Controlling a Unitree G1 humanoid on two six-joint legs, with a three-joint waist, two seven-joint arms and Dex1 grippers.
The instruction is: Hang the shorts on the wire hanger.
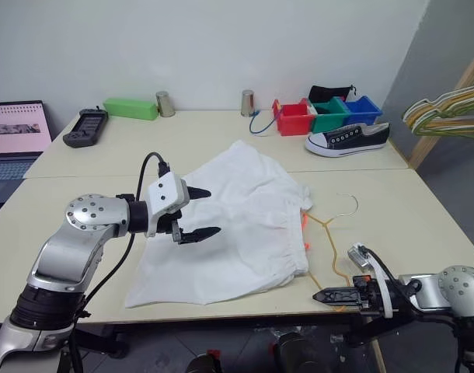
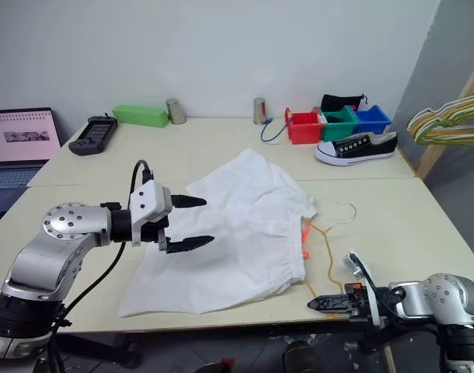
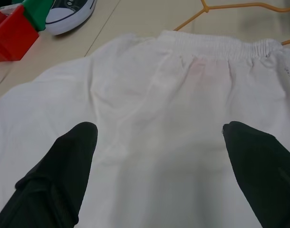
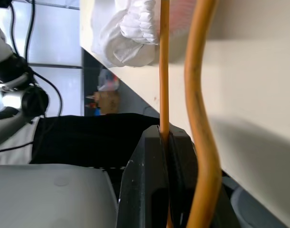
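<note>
Hovering over the shorts point(image 1: 245, 225), spread left claw point(image 1: 198, 212); right claw point(image 1: 324, 296) apparently pinching wire hanger point(image 1: 330, 256).

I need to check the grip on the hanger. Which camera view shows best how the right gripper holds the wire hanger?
The right wrist view: the wire hanger runs straight into the right gripper, pinched between its shut fingers at the table edge. The eye views show part of the hanger beside the shorts, the grip small. The left wrist view shows a bit of wire past the waistband.

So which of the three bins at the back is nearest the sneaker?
The blue bin, rightmost in the row, directly behind the sneaker; the green bin and red bin sit further left.
</note>
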